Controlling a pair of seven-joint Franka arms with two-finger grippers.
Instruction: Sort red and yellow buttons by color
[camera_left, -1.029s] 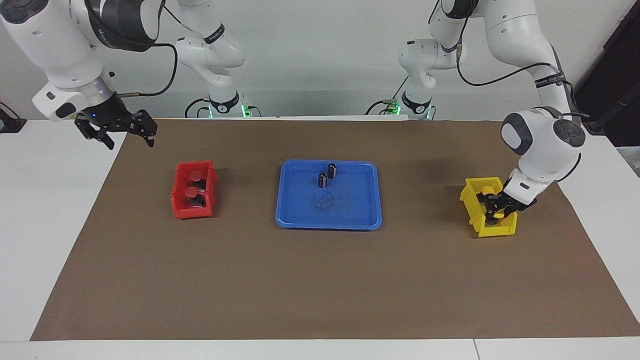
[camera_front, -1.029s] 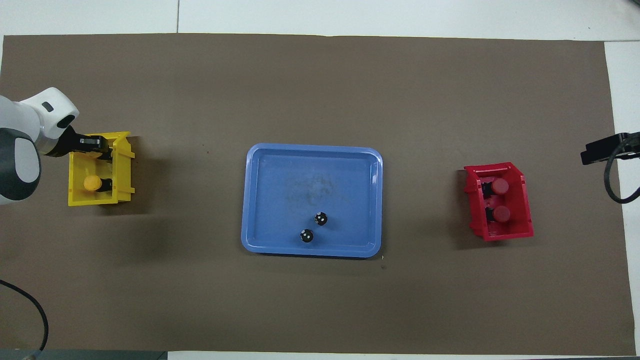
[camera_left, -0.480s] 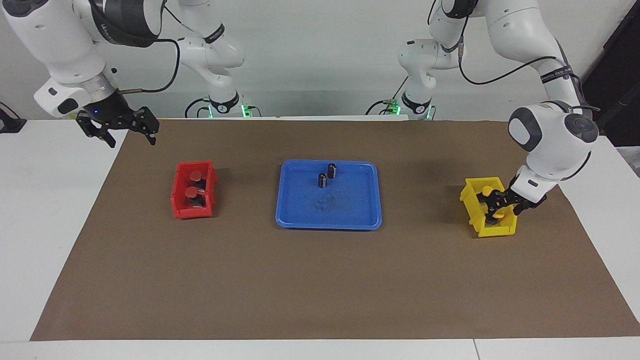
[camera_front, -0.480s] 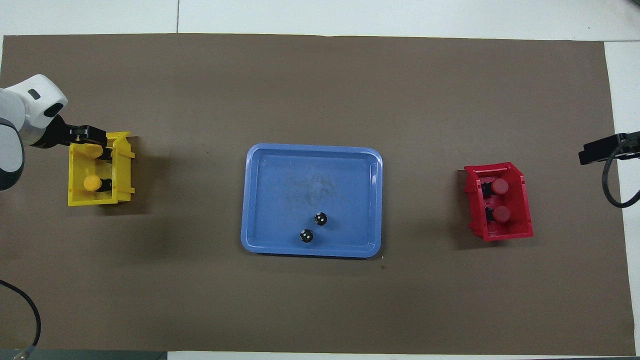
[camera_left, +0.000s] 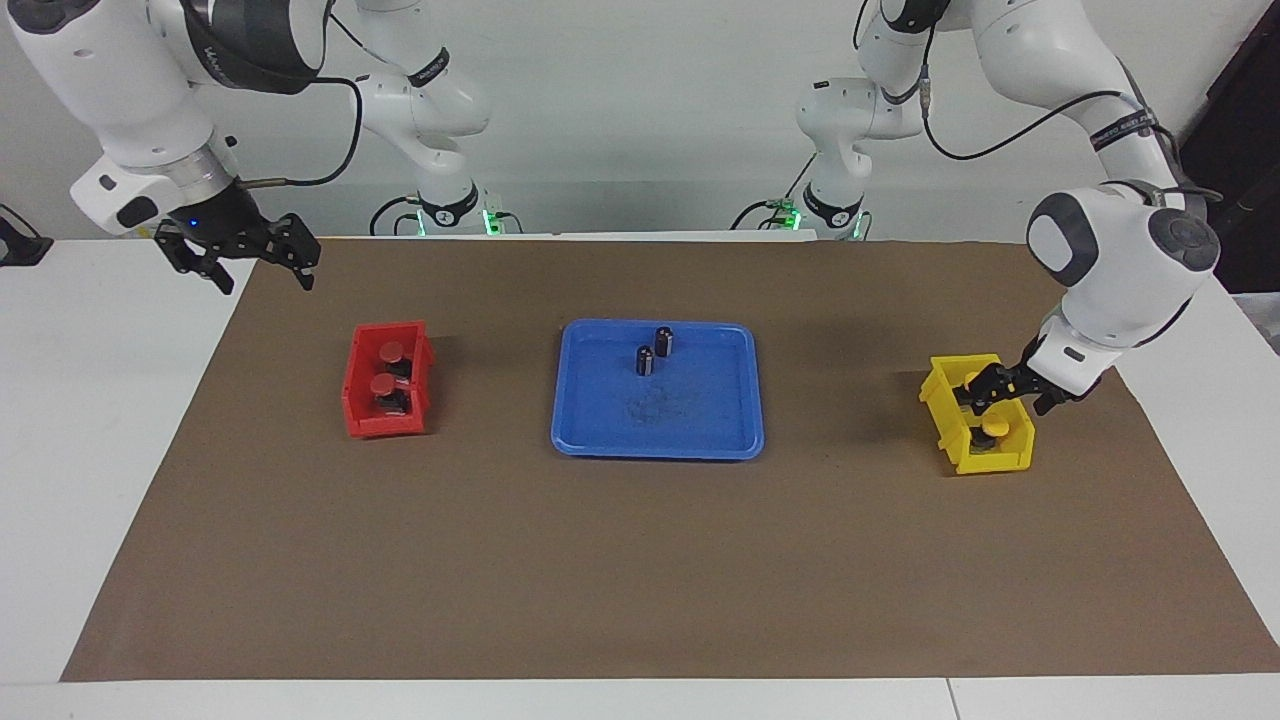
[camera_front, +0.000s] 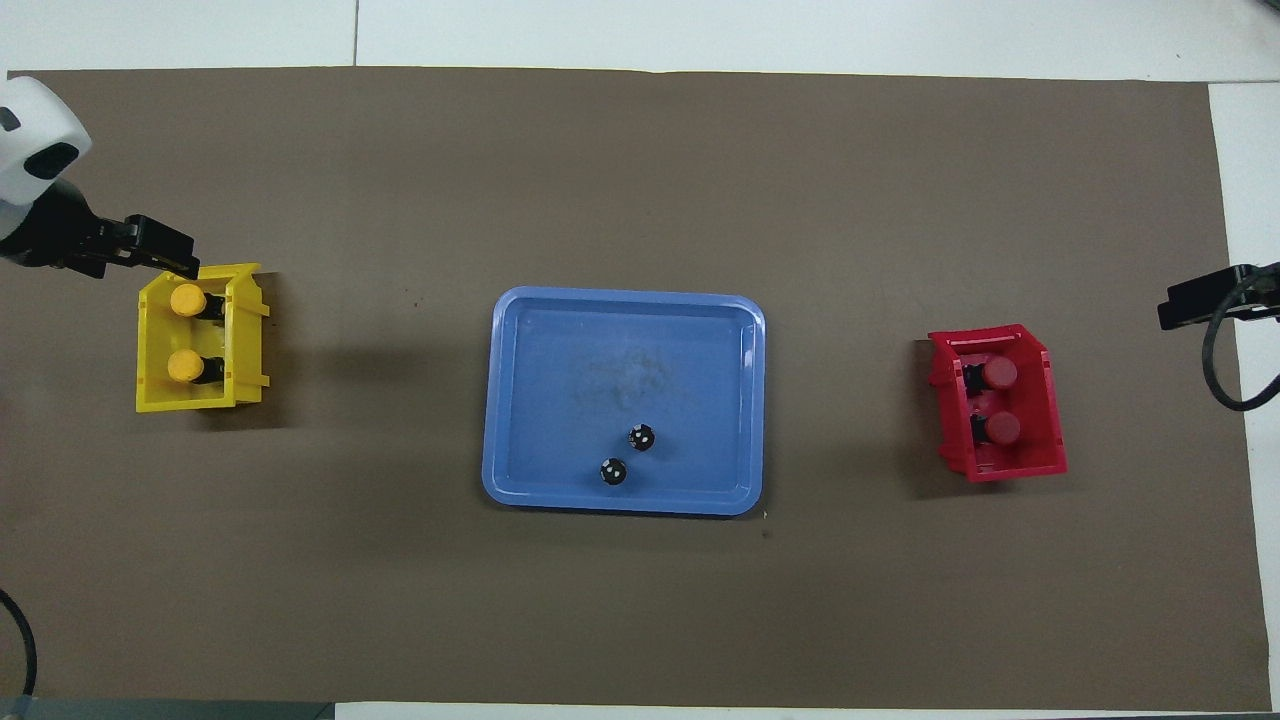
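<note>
Two yellow buttons lie in the yellow bin at the left arm's end of the table; in the facing view one cap shows clearly in the bin. Two red buttons lie in the red bin, also seen in the facing view. My left gripper is open and empty well above the yellow bin's edge. My right gripper is open and empty, raised over the mat's side edge and waiting.
A blue tray sits mid-table between the bins, holding two dark capless cylinders. A brown mat covers the table. The right gripper's body shows at the overhead view's edge.
My left gripper has risen out of the yellow bin and drawn back from it, leaving a second yellow button inside. The right gripper rose slightly.
</note>
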